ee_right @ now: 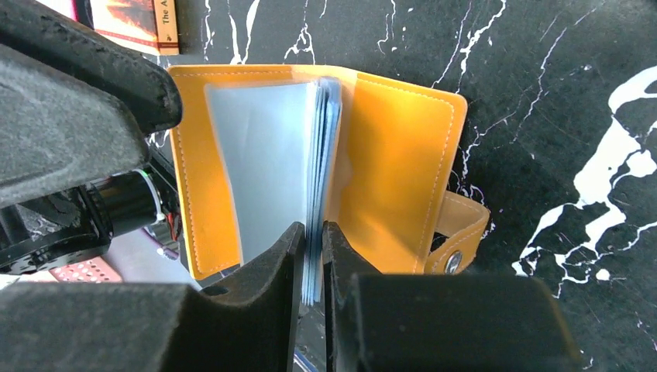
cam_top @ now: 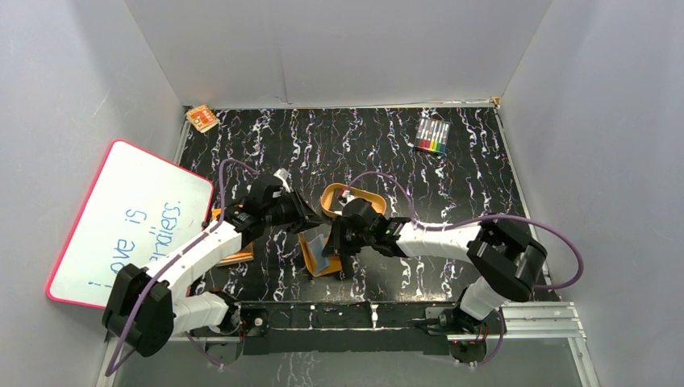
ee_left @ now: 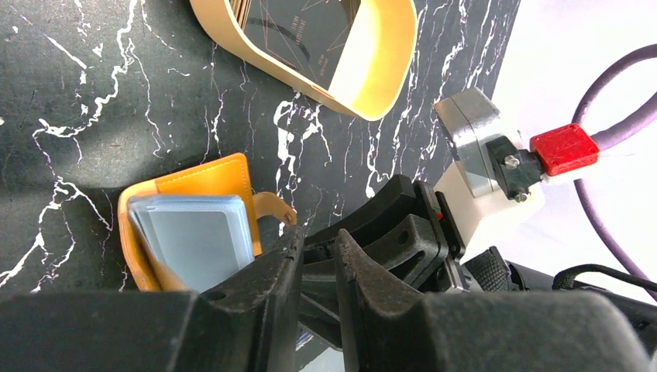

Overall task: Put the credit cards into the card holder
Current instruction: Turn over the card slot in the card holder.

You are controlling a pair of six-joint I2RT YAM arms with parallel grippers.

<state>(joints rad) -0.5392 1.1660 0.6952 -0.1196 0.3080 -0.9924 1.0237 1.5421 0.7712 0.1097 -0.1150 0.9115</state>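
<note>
The orange-brown card holder point(ee_right: 403, 155) lies open on the black marbled table, and it also shows in the top view point(cam_top: 316, 256) and the left wrist view point(ee_left: 194, 182). My right gripper point(ee_right: 312, 229) is shut on the edge of its pale blue-grey sleeves point(ee_right: 263, 163), holding them upright. My left gripper point(ee_left: 318, 236) hovers just beyond the holder, jaws almost together with nothing seen between them. A black credit card point(ee_left: 302, 31) lies in the tan oval tray point(ee_left: 383, 70) beyond. In the top view both grippers, left point(cam_top: 310, 219) and right point(cam_top: 337, 246), meet near the holder.
A whiteboard point(cam_top: 129, 222) leans at the left. An orange printed booklet point(cam_top: 238, 255) lies under my left arm. A pack of markers point(cam_top: 432, 135) sits at the back right and a small orange item point(cam_top: 202, 118) at the back left. The tray point(cam_top: 375, 196) stands right behind the holder.
</note>
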